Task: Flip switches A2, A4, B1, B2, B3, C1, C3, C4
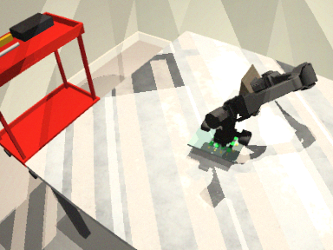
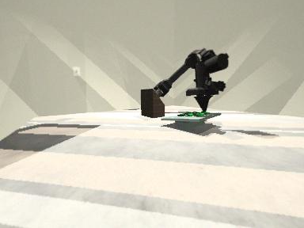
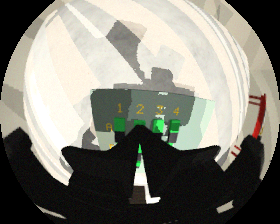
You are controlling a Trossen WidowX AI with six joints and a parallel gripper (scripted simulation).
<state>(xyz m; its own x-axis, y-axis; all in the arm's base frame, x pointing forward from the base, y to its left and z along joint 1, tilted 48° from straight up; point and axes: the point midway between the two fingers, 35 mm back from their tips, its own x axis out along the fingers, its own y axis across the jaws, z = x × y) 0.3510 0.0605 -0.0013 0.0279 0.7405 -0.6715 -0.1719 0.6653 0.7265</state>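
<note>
The end effector (image 1: 225, 140) (image 2: 203, 110) (image 3: 139, 127) is shut, with its two tips pinched together (like a bird's beak), and it has hold of nothing. It points down over the switch panel (image 1: 199, 138) (image 2: 178, 119) (image 3: 202, 114). The panel is right under it and pokes out past it on the far side. I cannot tell if the tips touch a switch or are just over one.

Past the tips are the yellow numbers 1, 2, 3 and 4 (all in a row). The green A1 switch (image 3: 119, 124) is a bit to the left of the tips. The A2 switch (image 3: 139, 122) peeks out just past them, partly hidden. The A3 switch (image 3: 158, 125) is near them on the right, and the A4 switch (image 3: 174, 126) is more to the right. The end effector hides most of the lower rows, so I cannot tell how those switches tip.

The black arm (image 1: 269, 96) (image 2: 180, 72) goes up and back from the end effector. A brown block (image 1: 248, 80) (image 2: 152, 103) stands behind it on the tabletop (image 1: 143, 156) (image 2: 119, 190) (image 3: 55, 65). The red cart (image 1: 87, 69) (image 3: 260, 116) is well apart, off to the right (it has a black box (image 1: 31, 27) on top).
</note>
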